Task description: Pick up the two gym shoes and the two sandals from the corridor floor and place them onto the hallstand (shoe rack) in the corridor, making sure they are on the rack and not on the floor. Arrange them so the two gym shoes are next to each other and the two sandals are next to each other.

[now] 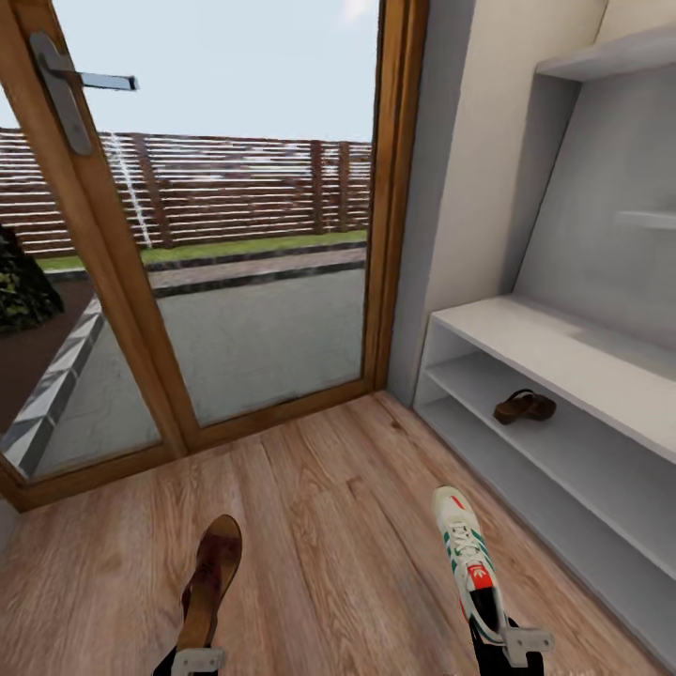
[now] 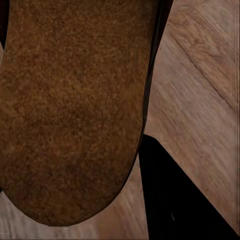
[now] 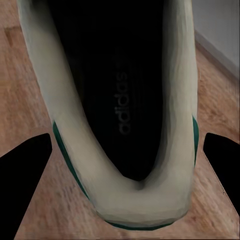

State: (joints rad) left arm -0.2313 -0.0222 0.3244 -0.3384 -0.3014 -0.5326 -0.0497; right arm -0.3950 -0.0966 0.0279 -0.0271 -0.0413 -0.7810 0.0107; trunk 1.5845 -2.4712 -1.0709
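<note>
my left claw (image 1: 199,657), at the lower left of the frame, is closed on the heel of a brown sandal (image 1: 211,580), held above the corridor floor (image 1: 329,526). my right claw (image 1: 512,648), at the lower right, is closed on the heel of a white gym shoe (image 1: 467,561). the second sandal (image 1: 525,406) lies on the upper open shelf of the hallstand (image 1: 563,352), at the right of the frame.

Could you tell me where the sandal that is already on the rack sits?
In the head view, the sandal lies on the upper open shelf of the hallstand, near its door-side end, right of the glass door.
</note>
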